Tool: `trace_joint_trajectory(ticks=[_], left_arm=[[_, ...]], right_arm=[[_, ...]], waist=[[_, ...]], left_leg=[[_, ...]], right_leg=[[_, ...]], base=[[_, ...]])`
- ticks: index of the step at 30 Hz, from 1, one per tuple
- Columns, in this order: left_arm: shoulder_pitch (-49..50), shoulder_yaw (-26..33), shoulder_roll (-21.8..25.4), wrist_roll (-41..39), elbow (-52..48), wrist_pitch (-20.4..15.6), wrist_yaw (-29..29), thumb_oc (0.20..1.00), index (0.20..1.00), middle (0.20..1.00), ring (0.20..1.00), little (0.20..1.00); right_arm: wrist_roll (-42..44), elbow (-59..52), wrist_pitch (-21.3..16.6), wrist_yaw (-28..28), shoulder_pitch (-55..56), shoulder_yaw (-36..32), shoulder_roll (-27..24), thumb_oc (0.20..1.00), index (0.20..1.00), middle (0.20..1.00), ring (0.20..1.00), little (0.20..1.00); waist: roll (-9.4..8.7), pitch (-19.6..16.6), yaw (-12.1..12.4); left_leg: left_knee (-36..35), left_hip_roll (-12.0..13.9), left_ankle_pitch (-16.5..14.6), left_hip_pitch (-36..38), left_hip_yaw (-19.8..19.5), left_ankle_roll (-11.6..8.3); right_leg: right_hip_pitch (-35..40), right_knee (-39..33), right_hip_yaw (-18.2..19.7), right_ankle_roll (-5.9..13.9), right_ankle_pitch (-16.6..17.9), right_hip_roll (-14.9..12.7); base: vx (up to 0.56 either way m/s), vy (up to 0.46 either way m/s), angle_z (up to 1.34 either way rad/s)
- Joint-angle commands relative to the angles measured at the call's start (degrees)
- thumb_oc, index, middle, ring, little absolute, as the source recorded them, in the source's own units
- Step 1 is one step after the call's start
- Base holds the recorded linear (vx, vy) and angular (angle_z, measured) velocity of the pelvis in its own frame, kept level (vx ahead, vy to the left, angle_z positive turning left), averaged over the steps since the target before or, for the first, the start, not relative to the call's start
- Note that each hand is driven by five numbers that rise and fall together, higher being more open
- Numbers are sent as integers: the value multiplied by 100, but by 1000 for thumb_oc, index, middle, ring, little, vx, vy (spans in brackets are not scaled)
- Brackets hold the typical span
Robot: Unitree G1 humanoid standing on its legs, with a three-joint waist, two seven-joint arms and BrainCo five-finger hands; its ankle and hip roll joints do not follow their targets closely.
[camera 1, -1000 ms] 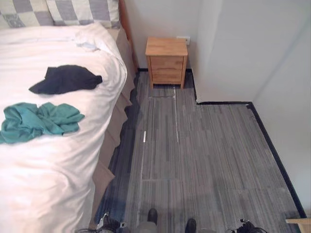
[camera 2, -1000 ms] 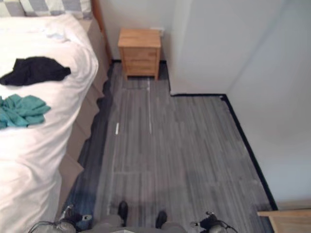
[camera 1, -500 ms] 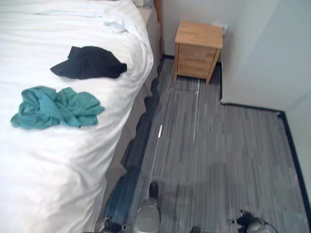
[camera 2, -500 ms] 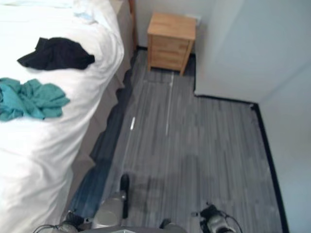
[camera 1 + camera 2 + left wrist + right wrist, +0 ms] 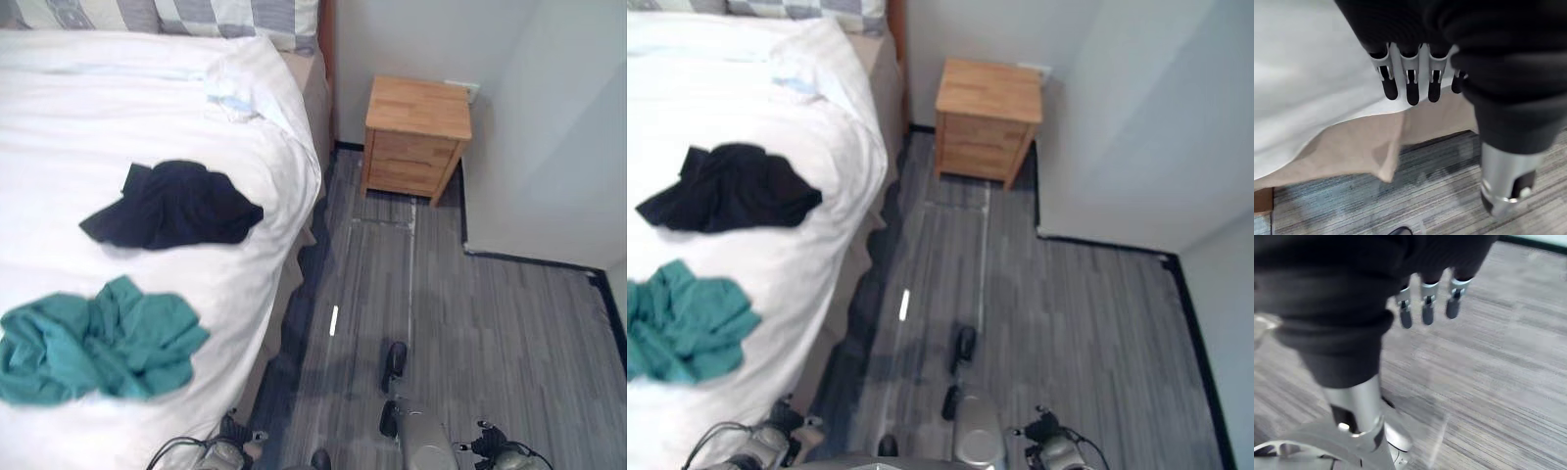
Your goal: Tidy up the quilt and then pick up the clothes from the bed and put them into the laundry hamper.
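2 crumpled garments, black (image 5: 172,206) + teal (image 5: 93,338), on smooth white quilt (image 5: 118,117) | both hands (image 5: 1410,73) (image 5: 1427,303) prob. relaxed, empty

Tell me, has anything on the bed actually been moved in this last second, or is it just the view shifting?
Only the view has shifted: the head camera moved, so everything slid in the picture. The dark garment and the teal garment lie apart on the white quilt as before, untouched. The wooden nightstand stands in its corner. Both the left hand and the right hand hang open, holding nothing.
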Motion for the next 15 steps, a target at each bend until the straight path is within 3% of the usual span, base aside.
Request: trace_joint_trajectory(ticks=[1,2,4,5,6,7,8,10,11,12,13,15], left_arm=[[-289,69,152,29,-266,-86,117,1000,1000,1000,1000,1000],[-299,101,131,-101,-335,-89,180,1000,1000,1000,1000,1000],[-323,79,87,-279,-426,-109,234,1000,1000,1000,1000,1000],[-307,66,76,-310,-488,-141,228,1000,1000,1000,1000,1000],[-264,51,30,-382,-632,-196,237,1000,1000,1000,1000,1000],[-257,47,28,-383,-635,-196,238,1000,1000,1000,1000,1000],[-239,50,17,-420,-654,-214,247,1000,1000,1000,1000,1000],[-213,17,-5,-361,-651,-210,200,1000,1000,1000,1000,1000],[-213,17,-5,-361,-651,-210,200,1000,1000,1000,1000,1000],[-240,-39,-18,-249,-608,-170,137,1000,1000,1000,1000,1000],[-203,-21,-23,-249,-576,-140,117,1000,1000,1000,1000,1000],[-196,-55,-10,-204,-449,-99,89,1000,1000,1000,1000,1000]], right_arm=[[-19,-133,-90,-58,-328,219,-323,1000,1000,1000,1000,1000],[-2,-175,-86,-100,-374,243,-377,1000,1000,1000,1000,1000],[42,-199,-62,-124,-481,290,-385,1000,1000,1000,1000,1000],[34,-187,-61,-126,-534,330,-364,1000,1000,1000,1000,1000],[15,-141,-84,-139,-580,397,-328,1000,1000,1000,1000,1000],[16,-139,-87,-139,-574,398,-330,1000,1000,1000,1000,1000],[13,-124,-115,-147,-586,406,-329,1000,1000,1000,1000,1000],[30,-66,-155,-163,-592,408,-317,1000,1000,1000,1000,1000],[30,-66,-155,-164,-592,408,-317,1000,1000,1000,1000,1000],[9,-52,-165,-185,-581,396,-320,1000,1000,1000,1000,1000],[-39,-26,-135,-144,-559,405,-314,1000,1000,1000,1000,1000],[-82,-10,-119,-144,-491,314,-257,1000,1000,1000,1000,1000]], waist=[[-56,193,40],[-139,304,161],[-223,404,353],[-218,410,503],[-151,289,710],[-151,302,729],[-111,248,776],[16,128,857],[14,136,861],[33,38,855],[23,-37,875],[-38,-136,899]], left_leg=[[2732,386,1243,-1082,-140,-503],[3538,292,1415,-1532,-158,-527],[3941,60,1192,-2149,-89,-413],[3745,-93,1081,-2464,-55,-357],[2775,-74,1054,-2759,36,-262],[2753,-70,1039,-2713,52,-264],[2110,38,1013,-2650,157,-224],[618,417,1416,-2540,663,-207],[605,414,1422,-2525,667,-207],[315,552,1537,-2415,1257,-191],[247,481,1487,-2285,1280,-77],[140,280,1357,-2118,1145,125]], right_leg=[[1272,-973,90,452,292,-97],[1565,-1055,83,359,202,-90],[1965,-1201,293,253,35,-16],[2160,-1299,407,273,-72,50],[2399,-1394,457,323,-266,114],[2424,-1392,474,325,-279,113],[2504,-1414,425,369,-379,124],[2807,-1416,256,430,-634,255],[2815,-1416,259,430,-635,252],[3068,-1390,13,421,-817,338],[3102,-1177,-37,442,-871,323],[2894,83,-205,561,-838,67]], base=[[486,-280,9],[438,-254,-9],[510,-117,-62],[763,29,-86],[587,38,-63],[574,66,-76],[400,76,-61],[452,95,-34],[423,46,7],[436,75,22],[597,127,39],[401,179,23]])
